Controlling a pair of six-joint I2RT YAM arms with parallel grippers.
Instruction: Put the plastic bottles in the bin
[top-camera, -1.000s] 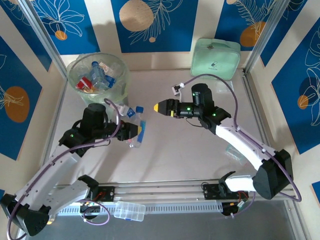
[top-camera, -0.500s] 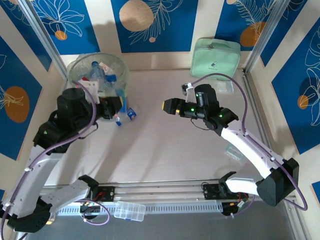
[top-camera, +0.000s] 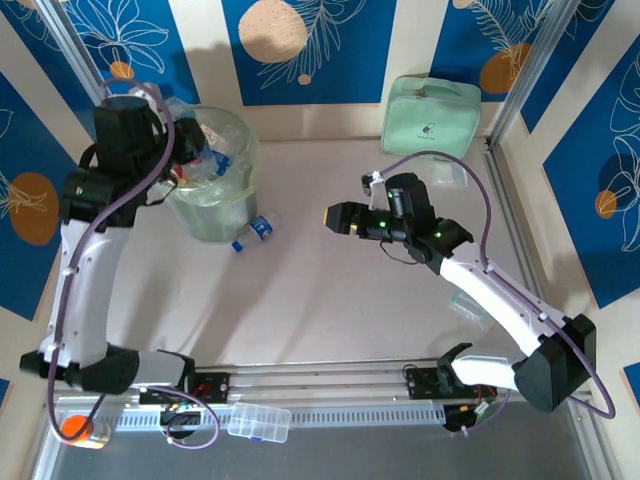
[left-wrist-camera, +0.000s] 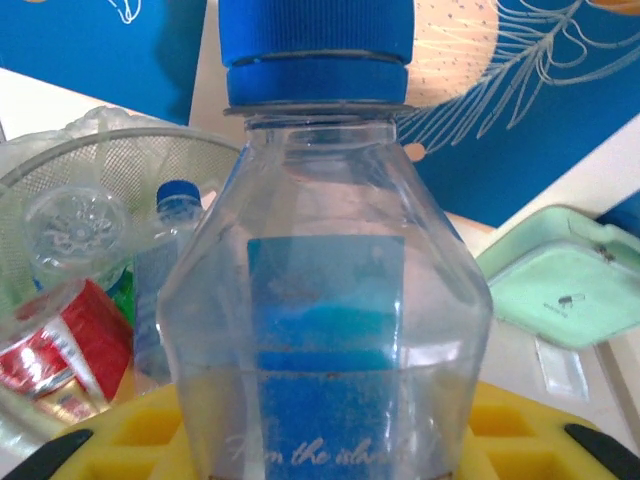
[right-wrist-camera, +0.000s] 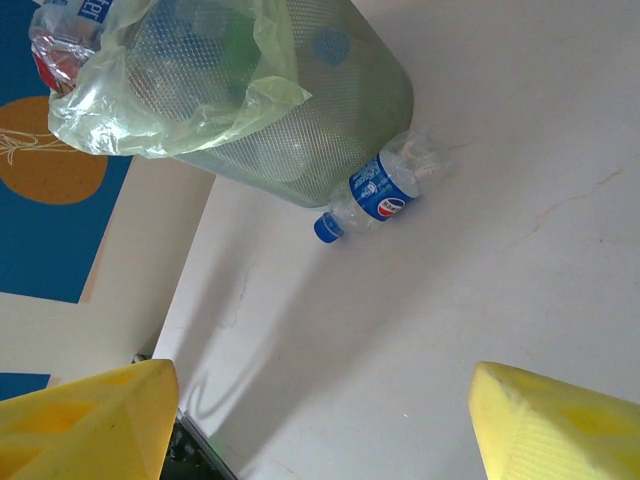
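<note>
At the far left, we see the left gripper closed narrowly on a clear bottle. Its yellow fingers press the lower body from both sides, and the cap points away from the wrist. We judge that the arm holds it raised by the bin so the bottle clears the rim before it is let go. From the wrist view the bin's mouth lies beyond and to the left of the bottle, so a little more reach looks needed. The clear bottle is transparent, with a ribbed blue cap, a blue label and faint script low on its wall. Its shoulders look undented.

The bin stands at the far left of the table. It is round, translucent grey-green and finely meshed, lined with a clear bag whose edge spills over the rim. Inside it we make out a blue-capped bottle and a crumpled red-labelled bottle, among others.

Just right of the bin, touching its wall or very nearly, a loose bottle lies on its side. It is crushed and clear, with a blue cap and blue label, and is not yet binned.

Further right, near the table's middle, the right gripper hovers with its jaws wide apart and nothing between them. It points left toward that loose bottle, and we think it is placed to fetch it. The mint-green pouch lies at the far right, well apart.
</note>
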